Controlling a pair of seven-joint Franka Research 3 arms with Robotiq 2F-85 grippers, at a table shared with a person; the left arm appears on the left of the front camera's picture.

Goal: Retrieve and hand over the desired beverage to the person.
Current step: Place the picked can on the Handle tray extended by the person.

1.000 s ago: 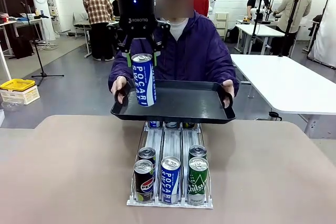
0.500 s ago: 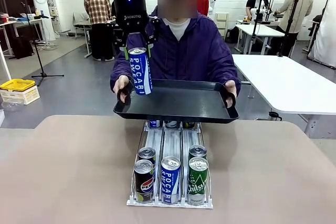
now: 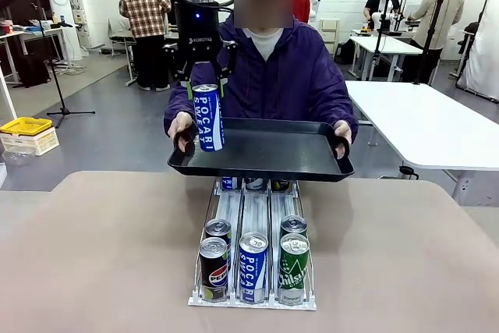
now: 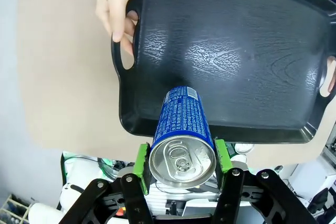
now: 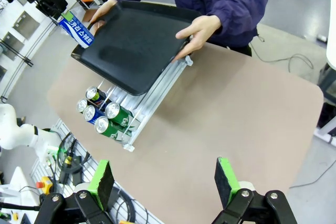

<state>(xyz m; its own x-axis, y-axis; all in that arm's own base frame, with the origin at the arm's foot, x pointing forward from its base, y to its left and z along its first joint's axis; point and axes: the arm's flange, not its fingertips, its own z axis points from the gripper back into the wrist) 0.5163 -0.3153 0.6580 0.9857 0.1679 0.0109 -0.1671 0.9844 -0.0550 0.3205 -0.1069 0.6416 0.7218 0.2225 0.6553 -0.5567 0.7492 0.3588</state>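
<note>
Front view: left gripper point(image 3: 207, 83) clasps can point(image 3: 207, 120).

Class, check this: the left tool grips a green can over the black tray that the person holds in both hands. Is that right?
Not quite. The can in the left tool is blue, not green, as the front view shows. The rest stands: the tool grips it over the black tray that the person holds in both hands.

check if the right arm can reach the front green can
Probably yes: the right hand is open, and the tray covers only the rack's far end, leaving the green can clear.
</note>
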